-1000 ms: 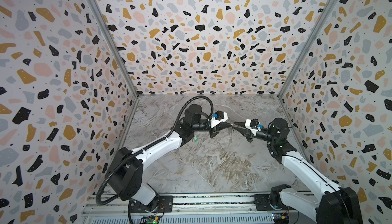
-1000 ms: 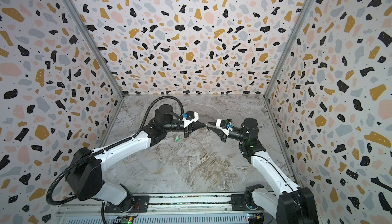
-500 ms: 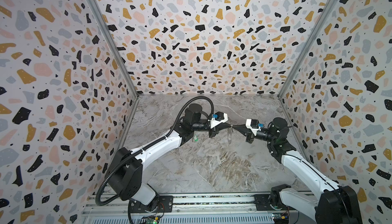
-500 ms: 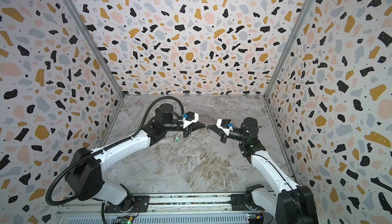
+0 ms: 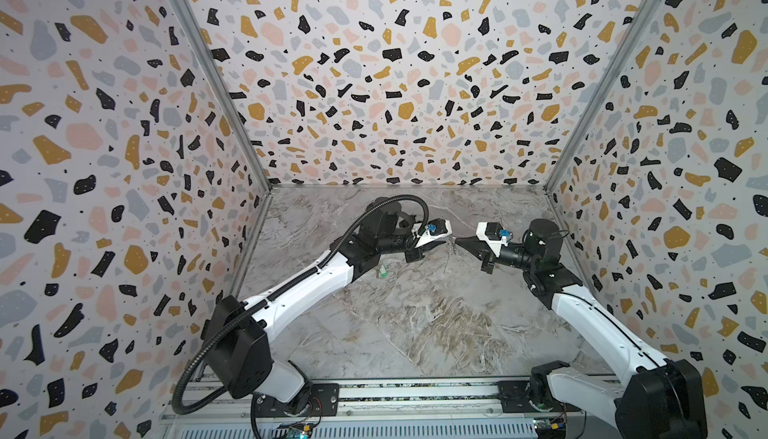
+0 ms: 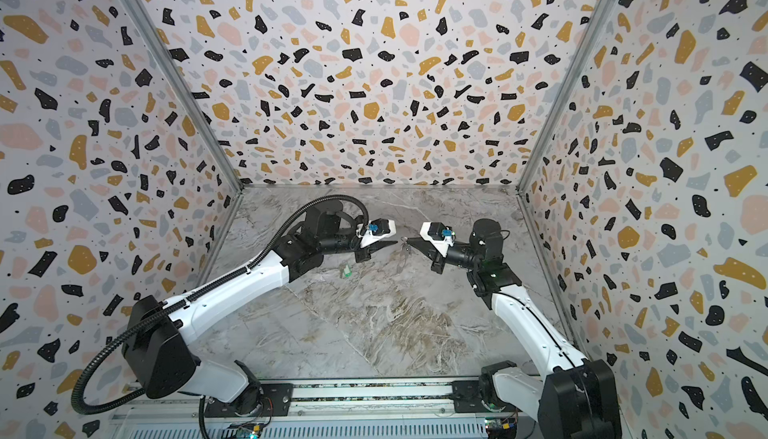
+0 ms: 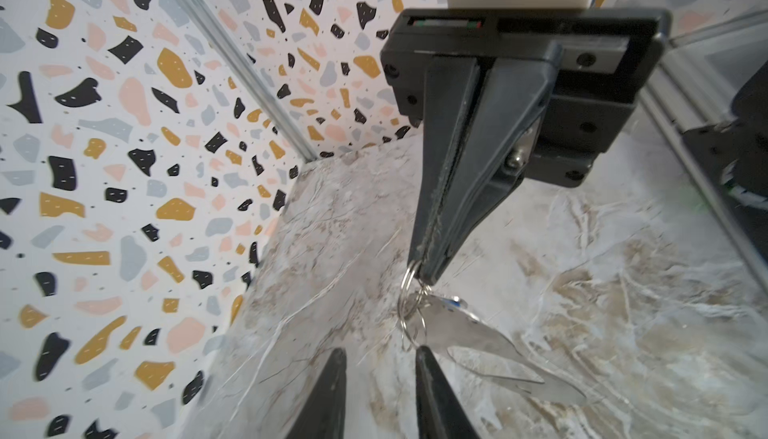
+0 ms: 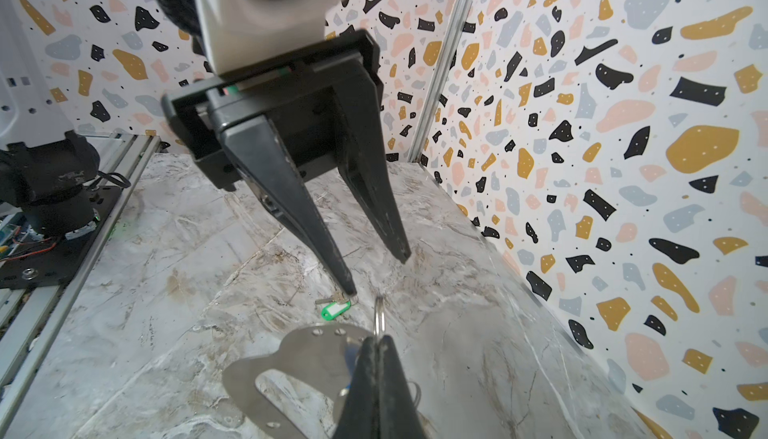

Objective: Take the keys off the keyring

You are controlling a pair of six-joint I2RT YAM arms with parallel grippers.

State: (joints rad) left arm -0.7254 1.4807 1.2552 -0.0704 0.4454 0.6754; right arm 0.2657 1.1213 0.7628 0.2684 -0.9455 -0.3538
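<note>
- Keys stand at one down, one to go: the green-tagged key (image 8: 332, 310) lies loose on the counter (image 5: 415, 312), well apart from the bunch held in the air above it. It is exactly where it lay a second ago.
- The keyring (image 8: 303, 345), a flat grey tab with an oval cut-out, hangs from a wire ring (image 7: 409, 287). A sliver of blue tag (image 7: 451, 302) shows against the tab, so the second key appears still threaded on, though its blade is hidden.
- The right tool (image 7: 424, 268) is clamped on the wire ring, jaws fully together, and carries the whole bunch alone.
- The change is on the other side. The left tool (image 8: 378, 274), closed nose to nose with its partner a second ago, now has its jaws partly spread with nothing between them. Its tips sit just beside the ring; whether they touch it cannot be told.
- This reads as a release, not a finish: the left tool seems to have let go in order to take a fresh hold. The blue-tagged key still has to be worked round the coil before the task is done.
</note>
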